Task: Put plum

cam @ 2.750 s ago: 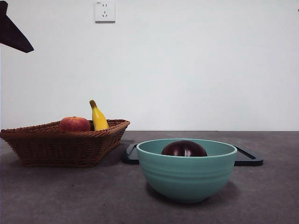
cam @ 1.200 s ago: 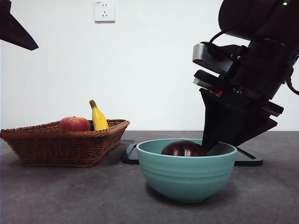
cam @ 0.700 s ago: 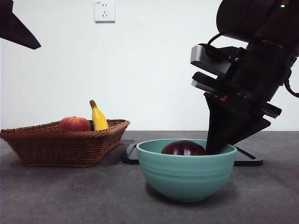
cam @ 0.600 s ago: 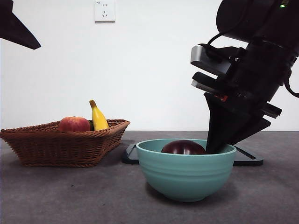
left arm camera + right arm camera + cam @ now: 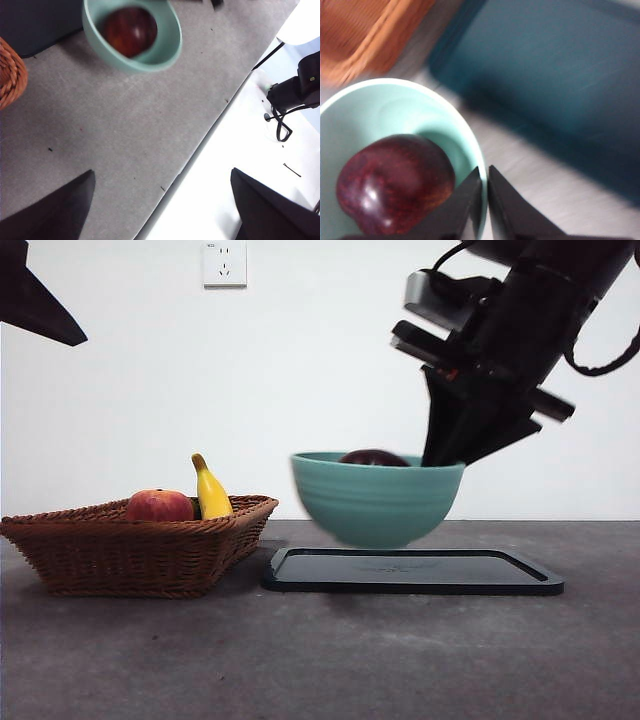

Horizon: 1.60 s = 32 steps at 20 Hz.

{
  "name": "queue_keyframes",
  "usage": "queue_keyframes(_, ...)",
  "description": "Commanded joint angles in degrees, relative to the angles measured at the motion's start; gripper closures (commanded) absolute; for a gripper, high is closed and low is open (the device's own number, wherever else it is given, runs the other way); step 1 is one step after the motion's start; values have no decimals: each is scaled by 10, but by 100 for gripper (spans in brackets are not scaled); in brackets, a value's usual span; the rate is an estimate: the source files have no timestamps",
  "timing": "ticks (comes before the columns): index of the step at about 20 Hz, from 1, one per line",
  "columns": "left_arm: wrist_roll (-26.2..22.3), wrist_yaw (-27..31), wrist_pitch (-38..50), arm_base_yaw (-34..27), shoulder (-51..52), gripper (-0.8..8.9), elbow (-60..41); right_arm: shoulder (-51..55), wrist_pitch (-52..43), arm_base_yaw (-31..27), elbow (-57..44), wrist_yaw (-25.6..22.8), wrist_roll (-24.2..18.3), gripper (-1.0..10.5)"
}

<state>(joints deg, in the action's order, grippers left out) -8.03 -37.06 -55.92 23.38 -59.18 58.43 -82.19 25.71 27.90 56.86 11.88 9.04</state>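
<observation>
Over the grey bench (image 5: 150, 660), right tool (image 5: 447, 455) pinched the bowl (image 5: 375, 495) rim, airborne in front of the tray (image 5: 412, 571); plum (image 5: 395, 182) inside, left of it. Left tool (image 5: 162, 205) wide, idle.

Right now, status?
Right gripper shut on bowl rim, bowl airborne in front of tray. Plum inside bowl. Left gripper open, idle. Nothing in the way.

right arm: enters the front view from the upper right, big and dark, slanting down toward the teal bowl (image 5: 377, 496)
right gripper (image 5: 484, 200): jaws pinched together on the bowl's rim, one inside the wall, one outside; the bowl hangs from it, clear of the table
left arm: waiting, a black tip at the upper left corner, far from the bowl
left gripper (image 5: 162, 210): jaws spread wide, holding nothing, high above and well apart from the bowl
</observation>
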Motion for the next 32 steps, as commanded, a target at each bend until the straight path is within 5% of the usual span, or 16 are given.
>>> queue_keyframes(1, -5, -3, 3, 3, -2, 380, 5, -21, -3, -24, 39, 0, -5, 935)
queue_keyframes(9, -5, -3, 2, 3, -2, 380, 5, -185, 6, -92, 190, 1, -22, 935)
queue_keyframes(15, -5, -3, 2, 3, -2, 380, 5, -249, -15, -94, 206, 0, -22, 935)
queue_keyframes(23, -5, -3, 2, 3, -2, 380, 5, -258, -4, -94, 206, 0, -23, 930)
queue_keyframes(32, -5, -3, 2, 3, -2, 380, 5, -229, 5, -98, 210, -2, -7, 737)
